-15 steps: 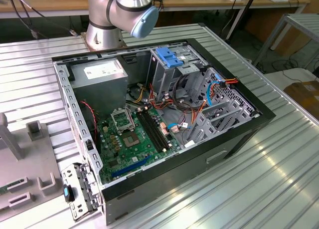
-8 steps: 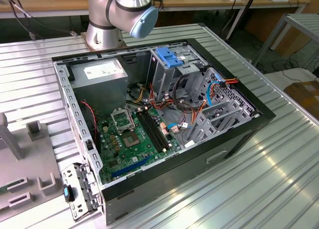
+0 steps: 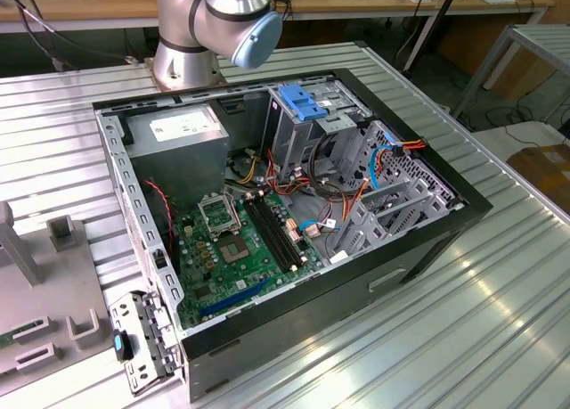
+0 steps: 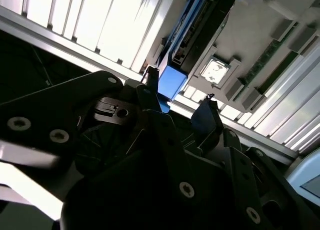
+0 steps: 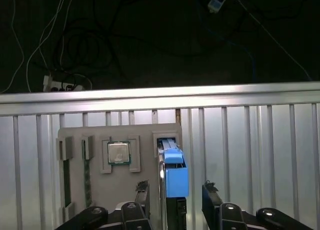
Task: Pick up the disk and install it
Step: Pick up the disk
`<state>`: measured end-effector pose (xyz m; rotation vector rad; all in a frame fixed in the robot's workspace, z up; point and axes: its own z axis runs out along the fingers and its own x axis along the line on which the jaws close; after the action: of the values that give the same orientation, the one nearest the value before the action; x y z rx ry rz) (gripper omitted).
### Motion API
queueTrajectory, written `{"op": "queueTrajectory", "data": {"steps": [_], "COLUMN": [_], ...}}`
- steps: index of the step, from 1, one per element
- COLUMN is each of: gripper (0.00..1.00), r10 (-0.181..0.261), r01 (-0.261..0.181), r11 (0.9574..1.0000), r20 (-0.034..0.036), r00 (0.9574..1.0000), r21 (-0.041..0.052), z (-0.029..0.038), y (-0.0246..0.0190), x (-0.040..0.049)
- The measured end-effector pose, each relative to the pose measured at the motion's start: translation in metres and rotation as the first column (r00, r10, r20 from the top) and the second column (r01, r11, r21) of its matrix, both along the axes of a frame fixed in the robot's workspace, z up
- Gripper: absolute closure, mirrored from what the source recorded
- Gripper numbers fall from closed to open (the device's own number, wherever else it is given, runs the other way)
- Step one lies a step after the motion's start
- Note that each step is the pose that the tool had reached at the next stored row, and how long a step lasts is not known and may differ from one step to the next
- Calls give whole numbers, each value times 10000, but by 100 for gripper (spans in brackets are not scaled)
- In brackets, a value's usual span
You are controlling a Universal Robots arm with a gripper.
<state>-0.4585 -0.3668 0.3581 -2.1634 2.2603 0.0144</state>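
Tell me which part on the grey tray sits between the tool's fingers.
The disk with blue rails, standing on edge; the square chip lies flat, clear of the tool.

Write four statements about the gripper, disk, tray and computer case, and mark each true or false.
1. The gripper is open, with a finger on either side of the disk. True.
2. The disk is installed in the computer case. False: it stands on edge in a slot of the grey tray.
3. A processor chip sits in a holder on the tray, beside the disk. True.
4. The computer case is closed. False: its side is open and the motherboard shows.
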Motion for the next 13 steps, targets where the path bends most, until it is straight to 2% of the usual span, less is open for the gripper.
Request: {"op": "queueTrajectory", "data": {"steps": [3, 9, 12, 13], "gripper": [46, 46, 46, 46], "r10": [13, 57, 63, 66], "r01": [-13, -57, -63, -66], "r11": [10000, 10000, 10000, 10000], "r20": [3, 3, -2, -4], "r00": [10000, 10000, 10000, 10000], "r21": [-1, -1, -1, -2], "z": [-66, -303, -376, -421], "y": [-3, -1, -1, -1], "x": [-7, -9, -12, -13]}}
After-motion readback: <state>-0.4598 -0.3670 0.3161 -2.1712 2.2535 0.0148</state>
